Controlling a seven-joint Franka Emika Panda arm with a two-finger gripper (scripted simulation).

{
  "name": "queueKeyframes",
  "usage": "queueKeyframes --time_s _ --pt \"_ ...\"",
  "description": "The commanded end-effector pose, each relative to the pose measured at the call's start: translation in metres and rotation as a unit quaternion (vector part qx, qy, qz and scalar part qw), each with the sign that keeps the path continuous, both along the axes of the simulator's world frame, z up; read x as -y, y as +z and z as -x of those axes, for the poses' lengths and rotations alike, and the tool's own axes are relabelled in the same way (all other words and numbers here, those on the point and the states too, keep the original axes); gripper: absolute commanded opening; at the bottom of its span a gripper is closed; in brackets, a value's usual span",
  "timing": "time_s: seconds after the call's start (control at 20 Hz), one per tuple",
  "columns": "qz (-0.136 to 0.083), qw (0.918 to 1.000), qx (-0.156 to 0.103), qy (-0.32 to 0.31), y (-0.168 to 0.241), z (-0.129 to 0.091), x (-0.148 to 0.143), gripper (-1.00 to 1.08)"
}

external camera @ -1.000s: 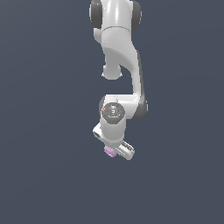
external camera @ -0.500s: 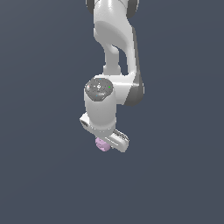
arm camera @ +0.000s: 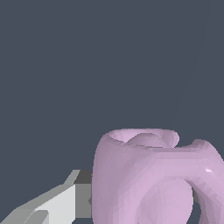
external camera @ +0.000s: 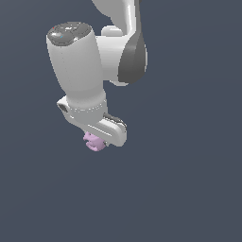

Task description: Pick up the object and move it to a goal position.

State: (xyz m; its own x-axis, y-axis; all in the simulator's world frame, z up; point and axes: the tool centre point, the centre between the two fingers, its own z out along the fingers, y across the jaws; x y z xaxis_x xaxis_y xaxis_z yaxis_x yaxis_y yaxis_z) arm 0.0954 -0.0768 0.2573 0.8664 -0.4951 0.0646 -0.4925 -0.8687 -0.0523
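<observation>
- Your white, glossy Panda arm (external camera: 80, 71) with its dark grey elbow joint fills the upper part of the exterior view, against a plain slate-grey background (external camera: 189, 189).
- Your white gripper (external camera: 97, 137) points downward, closed on the blob; one finger (arm camera: 57, 203) touches its side, while the other seems hidden.
- The small, pale pink-lilac, lumpy blob (external camera: 93, 141) (arm camera: 153, 179) sits between the fingers, poking out below.

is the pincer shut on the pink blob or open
Shut on it: the small pale pink-lilac lumpy blob sits in the white pincer, one finger against its side.
</observation>
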Motion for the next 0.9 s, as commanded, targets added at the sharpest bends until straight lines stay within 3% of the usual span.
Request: queueKeyframes --time_s 0.0,0.5,0.85 --pt "-0.001 0.9999 0.005 0.009 0.029 0.001 0.011 -1.00" --pt "-0.003 0.9989 0.025 0.040 0.133 0.000 0.053 -1.00" --pt "-0.005 0.9979 0.034 0.054 0.182 -0.002 0.074 -1.00"
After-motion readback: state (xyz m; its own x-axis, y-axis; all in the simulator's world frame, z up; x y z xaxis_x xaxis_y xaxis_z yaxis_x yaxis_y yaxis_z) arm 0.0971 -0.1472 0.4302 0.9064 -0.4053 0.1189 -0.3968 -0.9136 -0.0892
